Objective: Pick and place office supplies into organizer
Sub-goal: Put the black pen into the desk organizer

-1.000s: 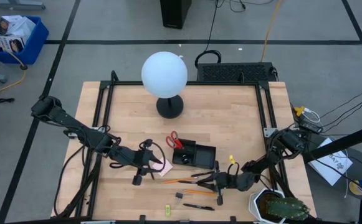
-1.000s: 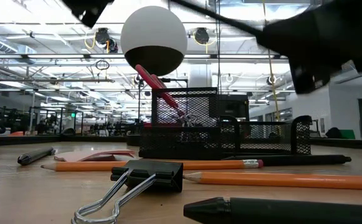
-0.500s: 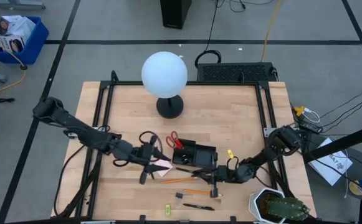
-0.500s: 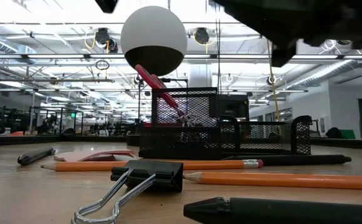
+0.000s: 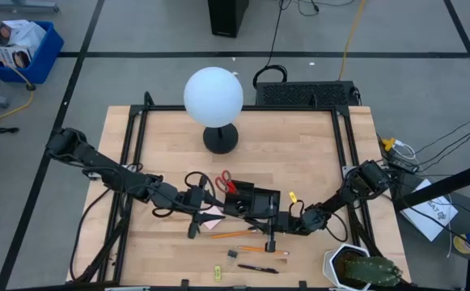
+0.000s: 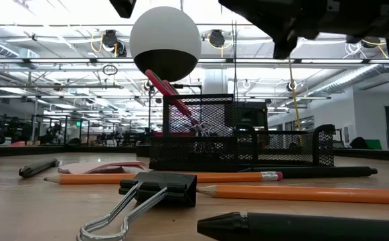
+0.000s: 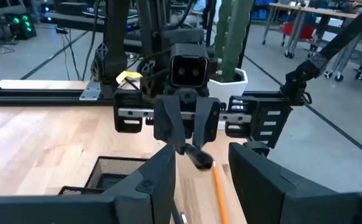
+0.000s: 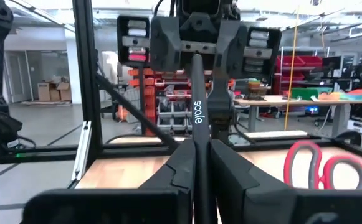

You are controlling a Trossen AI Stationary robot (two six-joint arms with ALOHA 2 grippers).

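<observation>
My right gripper (image 5: 264,221) (image 8: 200,171) is shut on a black pen (image 8: 197,118), raised over the table just near of the black mesh organizer (image 5: 252,200). My left gripper (image 5: 207,207) (image 7: 200,180) is open and faces it across the organizer's near left corner, above the pink sticky-note pad (image 5: 211,217). Red-handled scissors (image 5: 225,181) stand blades-down in the organizer. Two orange pencils (image 5: 235,234) (image 5: 271,251), another black pen (image 5: 257,268), a binder clip (image 5: 231,255) and a yellow-green piece (image 5: 217,271) lie flat on the table. My right gripper pinches the black pen's barrel (image 8: 197,140) between its two fingers. The pen runs forward along the fingers, and its free end (image 7: 196,155) sticks out past the fingertips toward my left gripper. It is lifted clear of the table.
The white globe lamp (image 5: 213,95) stands on its round black base at the table's far middle. A potted cactus (image 5: 360,269) sits at the near right corner. In the low view the clip (image 6: 157,191) and pencils (image 6: 301,194) lie in front of the organizer (image 6: 241,144).
My right gripper has risen from the table with the black pen and moved toward the far left, up to the organizer's near side. My left gripper has moved toward the table's right, closer to the organizer, over the pink pad.
</observation>
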